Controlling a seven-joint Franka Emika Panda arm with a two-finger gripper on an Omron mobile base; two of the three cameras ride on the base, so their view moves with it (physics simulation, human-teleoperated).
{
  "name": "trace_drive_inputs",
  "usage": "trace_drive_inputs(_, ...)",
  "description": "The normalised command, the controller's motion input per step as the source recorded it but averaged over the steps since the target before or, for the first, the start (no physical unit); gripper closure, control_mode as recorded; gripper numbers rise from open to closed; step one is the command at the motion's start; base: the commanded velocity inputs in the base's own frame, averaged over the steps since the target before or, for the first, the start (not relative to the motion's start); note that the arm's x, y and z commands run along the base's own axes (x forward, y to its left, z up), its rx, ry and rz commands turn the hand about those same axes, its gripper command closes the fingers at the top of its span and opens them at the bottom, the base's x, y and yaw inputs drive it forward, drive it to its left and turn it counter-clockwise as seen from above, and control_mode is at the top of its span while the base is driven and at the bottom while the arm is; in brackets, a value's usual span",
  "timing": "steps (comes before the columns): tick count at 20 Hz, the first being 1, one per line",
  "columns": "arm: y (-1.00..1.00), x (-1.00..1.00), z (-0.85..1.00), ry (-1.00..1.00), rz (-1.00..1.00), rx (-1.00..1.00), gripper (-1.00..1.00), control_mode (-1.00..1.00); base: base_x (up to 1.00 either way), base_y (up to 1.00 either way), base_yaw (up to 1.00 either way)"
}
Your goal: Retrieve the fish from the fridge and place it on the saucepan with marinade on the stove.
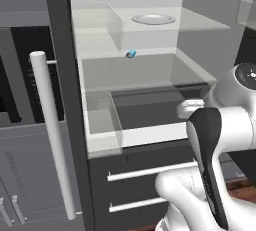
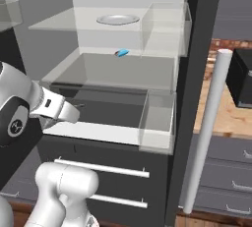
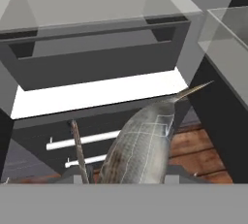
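The pincer (image 3: 123,179) was spread wide around the flat, dark grey, scaly fish (image 3: 140,145), whose pointed snout jutted forward. It hung just outside the tall dark grey fridge (image 1: 60,75) with its white interior, low before the bottom drawers (image 2: 103,172), apparently clear for carrying away.

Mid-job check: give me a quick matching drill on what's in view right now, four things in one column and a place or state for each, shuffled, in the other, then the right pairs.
Things:
1. fish
2. white plate
3. small blue object
4. fridge

Places or states:
A. on the top glass shelf
B. door standing open
C. held in the gripper, outside the fridge
D. on the second shelf, below the plate

Pairs: 1-C, 2-A, 3-D, 4-B
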Motion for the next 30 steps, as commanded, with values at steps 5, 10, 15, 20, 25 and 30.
trace_drive_inputs(5,0.00,0.00,0.00,0.00,0.00,0.00,1.00,1.00,-0.52,0.00,-0.05)
trace_drive_inputs(10,0.00,0.00,0.00,0.00,0.00,0.00,1.00,1.00,-0.42,0.06,-0.11)
trace_drive_inputs(15,0.00,0.00,0.00,0.00,0.00,0.00,1.00,1.00,-0.48,0.01,-0.17)
trace_drive_inputs(20,0.00,0.00,0.00,0.00,0.00,0.00,1.00,1.00,-0.56,0.00,-0.27)
trace_drive_inputs(25,0.00,0.00,0.00,0.00,0.00,0.00,1.00,1.00,-0.49,-0.04,-0.33)
trace_drive_inputs(30,0.00,0.00,0.00,0.00,0.00,0.00,1.00,1.00,-0.24,-0.10,-0.46)
